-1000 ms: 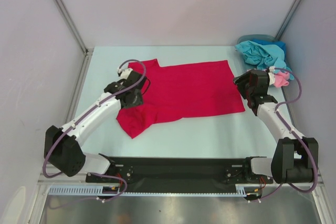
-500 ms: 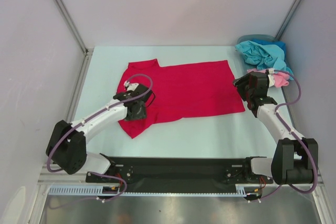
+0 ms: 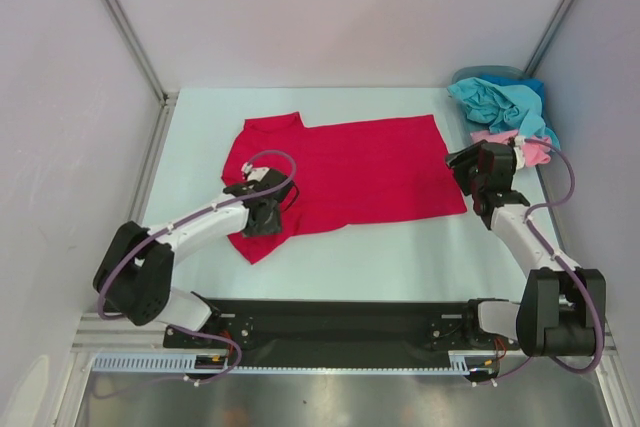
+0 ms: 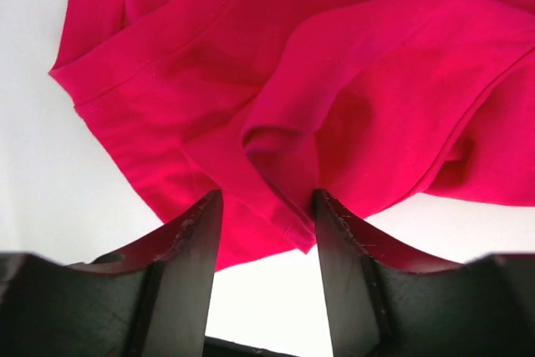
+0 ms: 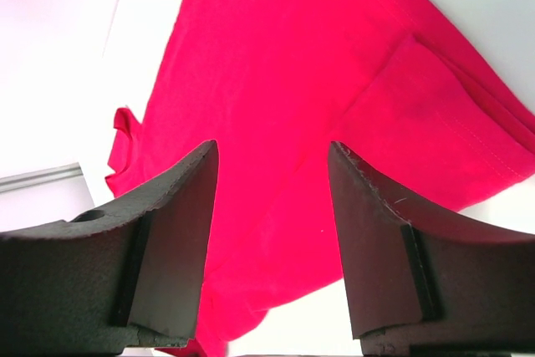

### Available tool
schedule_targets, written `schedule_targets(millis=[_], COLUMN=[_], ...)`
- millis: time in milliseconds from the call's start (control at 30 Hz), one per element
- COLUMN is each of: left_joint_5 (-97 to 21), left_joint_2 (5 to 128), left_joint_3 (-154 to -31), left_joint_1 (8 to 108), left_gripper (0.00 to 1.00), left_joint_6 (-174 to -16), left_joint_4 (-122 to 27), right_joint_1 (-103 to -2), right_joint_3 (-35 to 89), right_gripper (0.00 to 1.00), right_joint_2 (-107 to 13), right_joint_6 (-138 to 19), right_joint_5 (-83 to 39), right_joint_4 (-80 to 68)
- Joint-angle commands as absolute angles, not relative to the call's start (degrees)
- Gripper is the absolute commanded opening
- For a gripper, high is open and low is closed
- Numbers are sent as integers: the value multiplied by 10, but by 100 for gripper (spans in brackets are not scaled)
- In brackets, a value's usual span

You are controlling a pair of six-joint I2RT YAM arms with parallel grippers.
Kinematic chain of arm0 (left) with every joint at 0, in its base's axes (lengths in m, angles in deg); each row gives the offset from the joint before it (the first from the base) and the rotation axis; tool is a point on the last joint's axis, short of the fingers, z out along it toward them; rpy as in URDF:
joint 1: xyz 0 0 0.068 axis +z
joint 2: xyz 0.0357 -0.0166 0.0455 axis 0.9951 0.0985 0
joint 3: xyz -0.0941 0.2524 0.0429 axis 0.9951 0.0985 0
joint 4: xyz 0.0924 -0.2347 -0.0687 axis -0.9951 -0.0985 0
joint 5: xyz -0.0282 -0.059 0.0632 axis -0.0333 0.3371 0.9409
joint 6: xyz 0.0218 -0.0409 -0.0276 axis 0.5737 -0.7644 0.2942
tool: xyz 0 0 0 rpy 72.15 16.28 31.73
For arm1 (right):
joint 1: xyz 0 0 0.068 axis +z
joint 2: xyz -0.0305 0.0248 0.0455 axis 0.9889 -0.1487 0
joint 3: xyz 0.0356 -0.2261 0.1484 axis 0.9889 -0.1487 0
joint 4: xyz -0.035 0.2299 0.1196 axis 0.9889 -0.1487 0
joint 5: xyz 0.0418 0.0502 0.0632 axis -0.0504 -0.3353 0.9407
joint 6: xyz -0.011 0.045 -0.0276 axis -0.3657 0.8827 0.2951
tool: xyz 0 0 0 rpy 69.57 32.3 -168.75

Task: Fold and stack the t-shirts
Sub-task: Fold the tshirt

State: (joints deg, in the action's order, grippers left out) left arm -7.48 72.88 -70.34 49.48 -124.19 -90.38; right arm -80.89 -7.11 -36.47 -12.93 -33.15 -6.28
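My left gripper [image 3: 266, 219] sat left of centre in the top view, low over the near sleeve of the red t-shirt [image 3: 350, 172]. Its jaws stood apart. In the wrist view a raised fold of red cloth lay at the fingertips, not pinched. The red t-shirt lay spread across the middle of the table [image 3: 400, 247], sleeves at its left end. My right gripper [image 3: 462, 165] hovered at the shirt's right edge, jaws apart, holding nothing. Upper right: the teal t-shirt [image 3: 500, 102] was crumpled over the basket [image 3: 485, 74], with the pink t-shirt [image 3: 536, 151] just below it, beside my right wrist.
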Motion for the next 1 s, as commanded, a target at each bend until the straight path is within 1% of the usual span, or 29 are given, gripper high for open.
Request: schedule_targets(millis=[0,100,167,200,267,300,333,433,800,967], left_joint_5=[-73,-73,-73,-73,-74,-74,-73,-62,59,69], left_joint_2=[738,748,754,755,756,755,755,753,755,771], left_joint_3=[-702,-705,-707,-707,-708,-708,-709,-715,-809,-839], left_joint_1=[489,489,489,488,488,488,488,484,485,493], left_gripper=[52,45,34,25,15,4,0,0,0,0], left_joint_6=[-1250,-1247,-1245,-1245,-1244,-1244,-1243,-1243,-1234,-1216], left_joint_4=[-878,-873,-870,-869,-869,-869,-870,-880,-1003,-1024], right_joint_1=[-810,-826,-826,-826,-827,-827,-826,-823,-819,-822], right_joint_3=[-72,-74,-79,-80,-82,-83,-85,-87,-96,-100], right_gripper=[59,59,59,59,59,59,59,59,58,58], right_joint_2=[-342,-340,-339,-338,-339,-339,-339,-341,-350,-346], right_joint_6=[-125,-124,-123,-123,-122,-123,-122,-119,-119,-118], right_joint_5=[-323,-321,-317,-317,-316,-316,-315,-313,-308,-304], right_joint_4=[-32,-30,-26,-25,-22,-19,-19,-15,-3,0])
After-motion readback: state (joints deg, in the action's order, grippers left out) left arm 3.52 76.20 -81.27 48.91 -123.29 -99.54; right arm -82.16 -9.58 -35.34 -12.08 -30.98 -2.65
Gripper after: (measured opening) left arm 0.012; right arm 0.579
